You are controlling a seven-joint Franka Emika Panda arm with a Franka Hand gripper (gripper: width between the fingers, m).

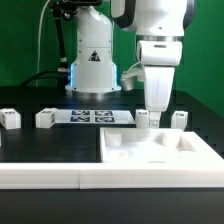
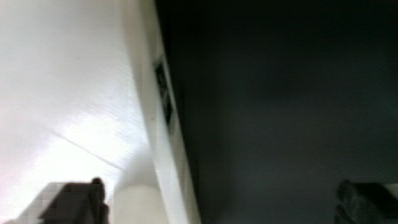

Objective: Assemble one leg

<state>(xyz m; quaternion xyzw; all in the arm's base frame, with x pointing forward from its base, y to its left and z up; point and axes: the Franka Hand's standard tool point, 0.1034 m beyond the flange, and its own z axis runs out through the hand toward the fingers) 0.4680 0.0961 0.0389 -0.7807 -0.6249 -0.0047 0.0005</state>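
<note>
Wrist view | claw (image 2: pixel 219 202) spread wide, gripping nothing | exterior view: low, just beside leg (image 1: pixel 143 121)

I see the marker board (image 1: pixel 92 117) flat on the black table (image 1: pixel 40 142), toward its far edge; a white panel (image 1: pixel 205 152) lines the near edge.

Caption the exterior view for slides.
White two-finger gripper hangs beside small white plastic leg behind flat white socketed panel.

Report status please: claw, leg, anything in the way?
Claw open, empty. Nearest leg upright beside it, not gripped. Another leg close on the exterior view's right; nothing between the fingers.
</note>
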